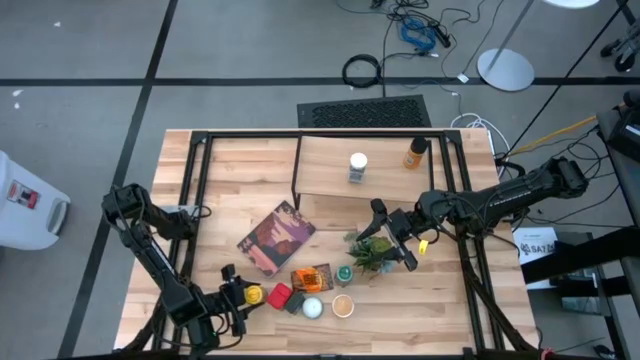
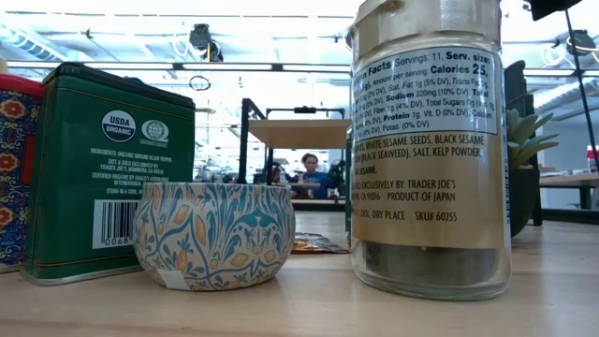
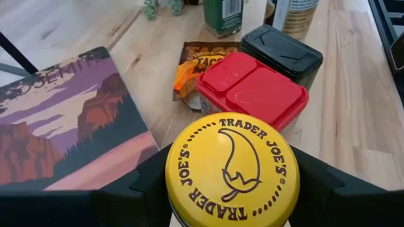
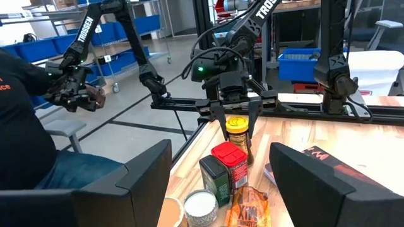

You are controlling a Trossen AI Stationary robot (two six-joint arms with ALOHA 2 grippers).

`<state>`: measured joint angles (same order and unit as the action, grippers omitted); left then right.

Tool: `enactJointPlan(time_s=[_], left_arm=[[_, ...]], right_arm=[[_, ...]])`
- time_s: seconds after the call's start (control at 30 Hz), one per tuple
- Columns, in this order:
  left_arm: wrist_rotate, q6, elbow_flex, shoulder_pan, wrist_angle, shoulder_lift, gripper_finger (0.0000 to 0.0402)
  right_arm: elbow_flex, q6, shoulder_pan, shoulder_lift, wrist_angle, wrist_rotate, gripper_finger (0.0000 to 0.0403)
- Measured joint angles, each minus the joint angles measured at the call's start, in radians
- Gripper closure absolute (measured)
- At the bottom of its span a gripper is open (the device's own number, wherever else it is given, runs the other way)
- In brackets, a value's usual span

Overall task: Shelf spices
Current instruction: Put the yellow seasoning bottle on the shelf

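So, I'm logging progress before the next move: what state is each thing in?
Left claw: closed around the yellow-lidded jar.
Right claw: open, empty.
White-capped jar: upright on the shelf.
Orange bottle: on the shelf.
Red-lidded tin: lid closed, on the table.

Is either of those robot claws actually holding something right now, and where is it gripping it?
Yes. The left gripper is closed around the yellow-lidded Trader Joe's spice jar, one finger on each side just below the lid. The right gripper is open and holds nothing, near the potted plant.
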<state>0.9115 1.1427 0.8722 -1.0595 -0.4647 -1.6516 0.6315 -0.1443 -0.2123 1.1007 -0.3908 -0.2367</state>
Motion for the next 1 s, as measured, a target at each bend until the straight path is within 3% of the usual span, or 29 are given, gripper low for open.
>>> enactJointPlan(time_s=[0.4,1.0], left_arm=[[0.017,0.003,0.115,0.0,-0.226,0.0,0.0177],[0.14,-0.002,0.264,0.006,-0.466,0.001,0.0177]], right_arm=[[0.0,-0.001,0.0,0.0,0.015,0.003,0.0147],[0.0,0.002,-0.019,0.0,0.028,0.004,0.0147]])
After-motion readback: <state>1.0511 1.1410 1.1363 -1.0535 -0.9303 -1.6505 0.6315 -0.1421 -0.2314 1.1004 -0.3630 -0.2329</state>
